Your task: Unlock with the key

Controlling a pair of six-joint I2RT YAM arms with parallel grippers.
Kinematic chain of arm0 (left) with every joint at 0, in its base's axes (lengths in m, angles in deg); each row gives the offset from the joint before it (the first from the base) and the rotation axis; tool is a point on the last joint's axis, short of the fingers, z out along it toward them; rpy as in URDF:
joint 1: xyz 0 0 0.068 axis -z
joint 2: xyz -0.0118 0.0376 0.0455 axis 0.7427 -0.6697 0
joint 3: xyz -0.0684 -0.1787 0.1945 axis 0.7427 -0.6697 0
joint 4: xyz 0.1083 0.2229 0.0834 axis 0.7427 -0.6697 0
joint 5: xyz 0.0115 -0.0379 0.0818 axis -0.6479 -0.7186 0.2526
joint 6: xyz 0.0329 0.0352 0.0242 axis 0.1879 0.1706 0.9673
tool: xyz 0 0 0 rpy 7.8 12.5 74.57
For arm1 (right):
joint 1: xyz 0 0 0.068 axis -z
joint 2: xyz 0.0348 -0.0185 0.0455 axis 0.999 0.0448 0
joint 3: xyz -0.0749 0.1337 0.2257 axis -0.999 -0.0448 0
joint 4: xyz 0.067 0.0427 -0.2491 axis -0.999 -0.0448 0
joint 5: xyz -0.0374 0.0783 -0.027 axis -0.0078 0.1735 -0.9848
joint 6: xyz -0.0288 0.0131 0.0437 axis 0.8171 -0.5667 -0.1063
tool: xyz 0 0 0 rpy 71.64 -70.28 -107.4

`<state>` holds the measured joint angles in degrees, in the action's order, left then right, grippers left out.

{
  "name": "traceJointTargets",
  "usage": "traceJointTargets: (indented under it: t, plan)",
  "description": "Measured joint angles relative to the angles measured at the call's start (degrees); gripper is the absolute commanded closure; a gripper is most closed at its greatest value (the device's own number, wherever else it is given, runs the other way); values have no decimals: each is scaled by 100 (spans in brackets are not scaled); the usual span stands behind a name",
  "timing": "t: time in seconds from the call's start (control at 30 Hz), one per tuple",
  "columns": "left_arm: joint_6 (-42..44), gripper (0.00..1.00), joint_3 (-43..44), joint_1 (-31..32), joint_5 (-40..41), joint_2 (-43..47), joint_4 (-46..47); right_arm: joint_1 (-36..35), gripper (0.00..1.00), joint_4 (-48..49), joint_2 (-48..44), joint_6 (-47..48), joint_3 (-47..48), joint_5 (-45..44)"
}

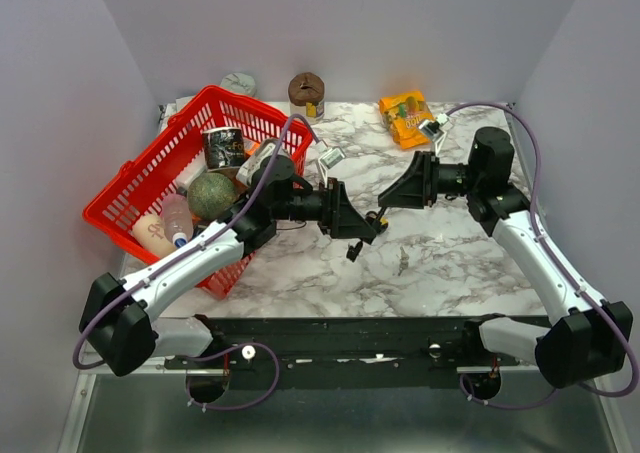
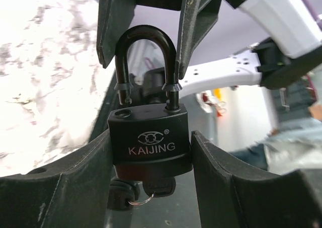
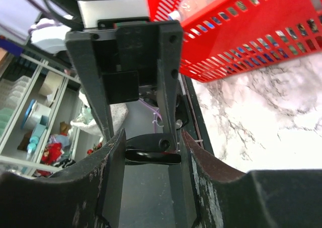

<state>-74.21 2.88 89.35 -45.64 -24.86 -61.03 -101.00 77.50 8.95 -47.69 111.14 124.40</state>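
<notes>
While the marble tabletop (image 1: 440,263) is carrying a red basket (image 1: 140,173) full of small goods along its left side, the two arms are meeting in the air above its middle. The left hand (image 2: 151,152) is clamping the black padlock (image 2: 150,137) by the two narrow sides of its body, keeping it clear of the tabletop with the branded face turned toward the left wrist camera. The right hand (image 3: 152,147) is pinching the same padlock by its shackle (image 2: 146,34), one finger pressing on each outer side of the bow. A key (image 2: 161,187) is sticking out of the underside of the body, and a second key (image 2: 121,195) is dangling beside it on a thin ring (image 2: 138,202), neither hand touching them.
</notes>
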Motion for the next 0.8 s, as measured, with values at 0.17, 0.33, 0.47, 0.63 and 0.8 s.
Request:
traceJointTargets:
  t: [0.17, 0.33, 0.47, 0.63, 0.8]
  plan:
    - [610, 100, 313, 127, 667, 13, -986, 0, 69, -1062, 271, 575, 352, -332]
    - [1344, 100, 1104, 603, 1971, -199, -2323, 20, 69, -2131, 535, 1104, 815, -745]
    - [1753, 100, 1672, 1003, 3180, -468, -3206, 17, 69, -2994, 756, 1541, 1150, -1283]
    - [2074, 100, 2199, 1394, 4371, -935, -3969, 9, 68, -3781, 946, 1775, 1303, -2059]
    - [2341, 100, 2802, 1729, 5213, -1521, -4551, 0, 63, -4072, 949, 1641, 1303, -2721]
